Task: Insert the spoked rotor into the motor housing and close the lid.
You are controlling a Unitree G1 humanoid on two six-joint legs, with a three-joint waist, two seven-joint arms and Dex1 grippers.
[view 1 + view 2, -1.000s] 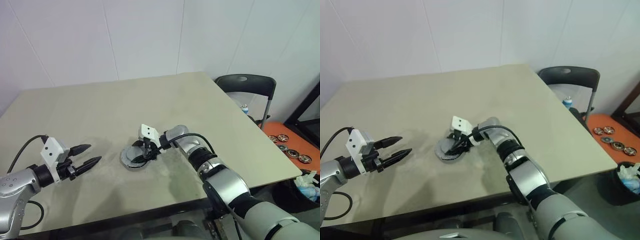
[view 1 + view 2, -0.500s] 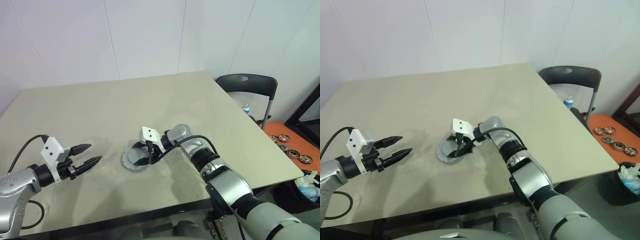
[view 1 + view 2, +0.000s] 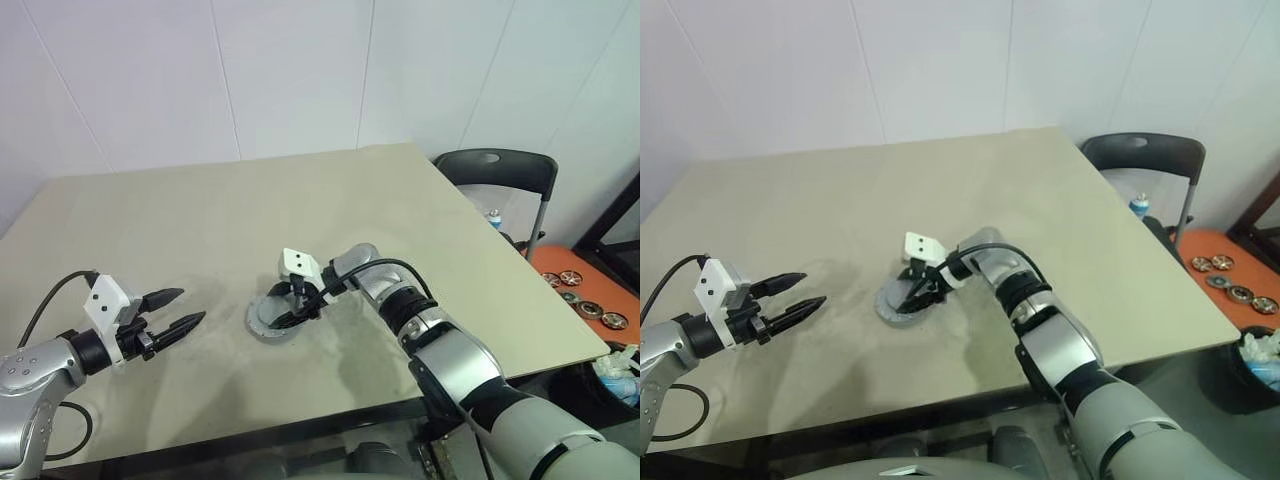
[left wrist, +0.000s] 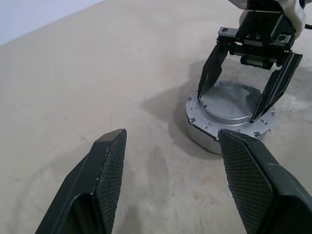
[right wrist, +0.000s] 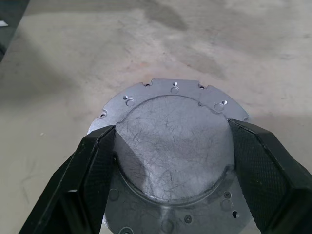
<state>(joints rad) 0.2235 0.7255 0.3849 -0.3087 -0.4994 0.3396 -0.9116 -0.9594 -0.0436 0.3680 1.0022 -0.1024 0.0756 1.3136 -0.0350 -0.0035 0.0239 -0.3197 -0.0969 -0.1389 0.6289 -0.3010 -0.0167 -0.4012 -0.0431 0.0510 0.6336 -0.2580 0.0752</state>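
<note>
We see the lid already seated on the motor housing at frame centre; our right hand straddles it spread, left hand spread, idle.

My left claw hangs out to the left, fingers spread wide and nothing between them, pointing forward and toward the middle with a slight downward tilt. My right arm reaches across in front, wrist bent so the right claw points left and down, its two black fingers splayed wide apart.
</note>
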